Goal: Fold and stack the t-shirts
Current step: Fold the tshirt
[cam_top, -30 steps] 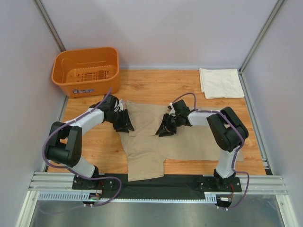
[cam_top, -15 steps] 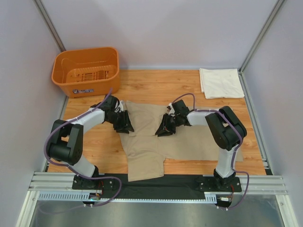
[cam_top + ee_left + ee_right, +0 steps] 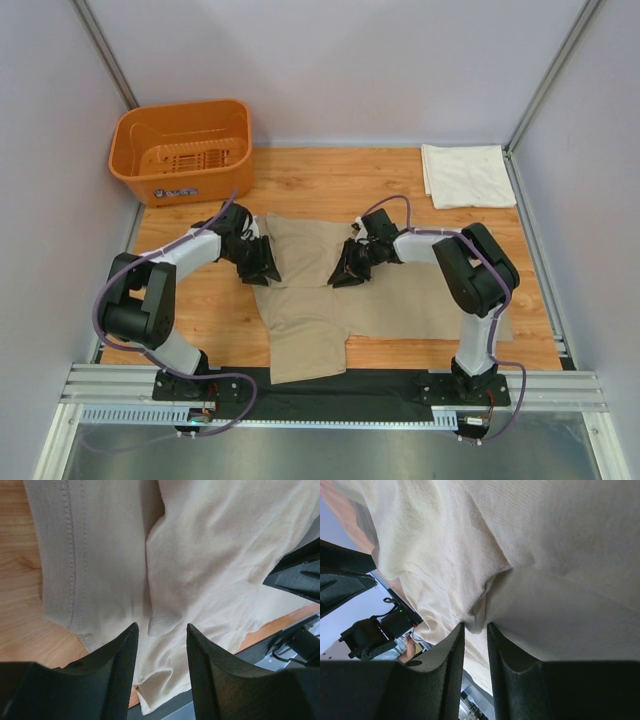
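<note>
The tan t-shirt (image 3: pixel 330 295) lies spread on the wooden table, partly folded, with its lower part hanging towards the near edge. The cream-white t-shirt (image 3: pixel 466 175) rests folded at the back right. My left gripper (image 3: pixel 262 268) hovers low over the tan shirt's left edge. In the left wrist view it (image 3: pixel 161 630) is open, and a stitched hem (image 3: pixel 75 555) lies flat beneath with a raised fold of the fabric between the jaws. My right gripper (image 3: pixel 347 272) presses on the shirt's middle. In the right wrist view it (image 3: pixel 475 626) stands narrow, its tips pinching a raised pucker of the tan fabric (image 3: pixel 480 605).
An orange plastic basket (image 3: pixel 182 150) stands at the back left corner. Grey walls close in the table on three sides. A black strip and metal rail (image 3: pixel 330 390) run along the near edge by the arm bases.
Both grippers have barely moved over the tan shirt. The right jaws have narrowed on a fold of fabric. The shirt's outline has barely changed.
</note>
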You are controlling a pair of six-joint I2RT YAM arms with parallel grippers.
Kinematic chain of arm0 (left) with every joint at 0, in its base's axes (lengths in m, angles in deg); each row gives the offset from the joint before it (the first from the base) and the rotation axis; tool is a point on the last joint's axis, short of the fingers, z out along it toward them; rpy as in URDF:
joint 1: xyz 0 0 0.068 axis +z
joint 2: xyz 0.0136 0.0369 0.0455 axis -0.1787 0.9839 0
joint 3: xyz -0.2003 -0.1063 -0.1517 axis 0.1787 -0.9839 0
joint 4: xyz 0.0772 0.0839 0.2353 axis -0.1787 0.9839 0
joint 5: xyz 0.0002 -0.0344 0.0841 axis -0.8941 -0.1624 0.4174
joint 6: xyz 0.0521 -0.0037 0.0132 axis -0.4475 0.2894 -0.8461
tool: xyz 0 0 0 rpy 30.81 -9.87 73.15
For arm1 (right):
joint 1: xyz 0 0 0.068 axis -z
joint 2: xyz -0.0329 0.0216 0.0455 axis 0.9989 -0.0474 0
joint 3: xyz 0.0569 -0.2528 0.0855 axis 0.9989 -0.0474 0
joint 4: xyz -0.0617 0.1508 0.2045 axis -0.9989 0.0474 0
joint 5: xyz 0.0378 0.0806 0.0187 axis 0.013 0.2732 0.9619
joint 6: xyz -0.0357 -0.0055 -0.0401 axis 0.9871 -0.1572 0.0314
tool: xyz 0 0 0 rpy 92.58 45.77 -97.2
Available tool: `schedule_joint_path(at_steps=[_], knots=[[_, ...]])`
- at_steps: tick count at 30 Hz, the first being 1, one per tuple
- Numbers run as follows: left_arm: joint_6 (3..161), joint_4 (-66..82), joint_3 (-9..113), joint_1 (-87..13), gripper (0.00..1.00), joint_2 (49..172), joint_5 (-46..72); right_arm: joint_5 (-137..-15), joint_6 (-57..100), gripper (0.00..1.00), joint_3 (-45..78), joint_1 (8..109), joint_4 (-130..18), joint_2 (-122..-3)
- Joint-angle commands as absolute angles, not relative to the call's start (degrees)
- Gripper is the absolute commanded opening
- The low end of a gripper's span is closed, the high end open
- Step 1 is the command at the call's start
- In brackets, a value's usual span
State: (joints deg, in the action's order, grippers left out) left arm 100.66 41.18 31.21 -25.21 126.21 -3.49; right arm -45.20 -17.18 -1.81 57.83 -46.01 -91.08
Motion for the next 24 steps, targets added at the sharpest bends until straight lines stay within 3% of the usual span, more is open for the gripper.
schedule_joint_path(at_steps=[1,5,9,18,21,24], knots=[[101.1,42.4,30.4,-25.1,0.51,123.0,-2.4,-45.7,-16.4,0.26,0.2,57.6,-46.2,-92.0],[101.3,41.5,29.3,-25.1,0.5,122.7,-2.3,-45.5,-16.5,0.25,1.3,57.7,-45.9,-92.9],[101.7,40.6,29.1,-25.1,0.48,124.0,-3.0,-45.2,-16.4,0.14,1.6,57.7,-45.2,-92.7],[101.7,40.0,29.8,-25.1,0.5,125.6,-3.6,-44.3,-16.8,0.05,0.2,57.7,-44.3,-91.2],[101.7,40.0,29.7,-25.1,0.46,126.5,-3.5,-43.7,-16.9,0.04,0.0,57.7,-44.1,-90.4],[102.2,39.2,29.6,-25.1,0.32,126.6,-3.8,-42.9,-16.9,0.04,0.4,57.8,-43.3,-90.2]])
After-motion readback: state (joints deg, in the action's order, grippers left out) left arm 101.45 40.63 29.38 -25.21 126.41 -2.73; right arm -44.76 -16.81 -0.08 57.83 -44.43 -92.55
